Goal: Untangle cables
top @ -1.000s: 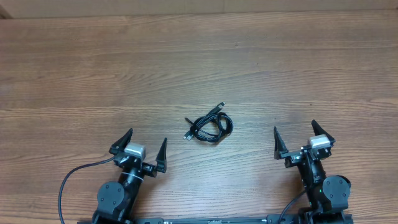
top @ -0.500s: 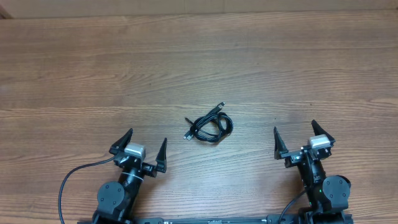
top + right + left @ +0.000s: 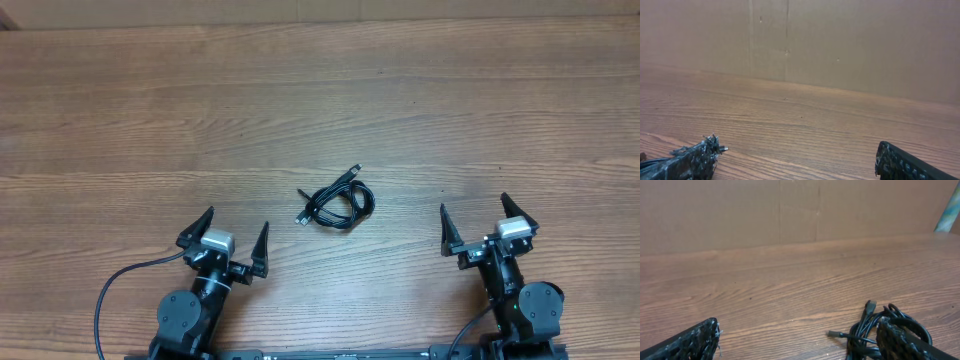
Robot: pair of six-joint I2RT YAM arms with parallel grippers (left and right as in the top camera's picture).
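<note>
Zero strands freed, to judge by the lie of things: found the cables [image 3: 337, 204] knotted in one small looped bundle on the bench [image 3: 320, 90], touched by neither hand. Judged the whole job left to do: reaching in, taking hold of two parts, drawing the loops apart, laying each cord out on its own.

Placed the bundle ahead of the left hand [image 3: 238, 218] and off to its right, near but clearly apart. Placed the right hand [image 3: 473, 203] well to the right of the left hand, beyond the bundle and about level with the left. Saw both hands released, fingers spread wide, grasping nothing.

Read the bundle's long axis as a diagonal, with one plug end sticking out nearest the left hand and the other pointing away from it, toward the far right. Noted the loops bulging on the side turned away from the left hand. Could not count the separate cords, nor tell how tightly they were knotted. From the left wrist view, caught the bundle partly hidden behind that hand's right finger.
</note>
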